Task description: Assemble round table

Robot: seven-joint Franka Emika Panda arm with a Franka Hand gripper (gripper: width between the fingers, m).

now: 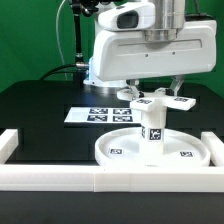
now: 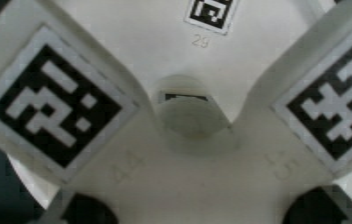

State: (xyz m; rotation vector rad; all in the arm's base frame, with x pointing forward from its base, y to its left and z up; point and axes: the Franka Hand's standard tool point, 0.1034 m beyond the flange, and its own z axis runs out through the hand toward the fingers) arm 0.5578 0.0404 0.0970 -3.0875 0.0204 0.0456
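Observation:
The large rimmed round disc [image 1: 112, 152] lies flat on the black table near the front. The short cylindrical leg [image 1: 153, 130] stands upright in its middle and shows a square tag. The cross-shaped base piece [image 1: 150, 101] sits on top of the leg. My gripper [image 1: 156, 92] comes down from above with one finger on each side of the base piece and is shut on it. The wrist view is filled by the base piece [image 2: 176, 165], with two tagged arms and a round centre stem. My gripper [image 2: 199, 207] shows only as dark fingertips [image 2: 88, 208] at its edges.
The marker board [image 1: 98, 114] lies flat behind the disc, towards the exterior view's left. The long white border rail [image 1: 100, 181] runs along the table's front, with raised ends at both sides. The arm's white body rises over the back of the table.

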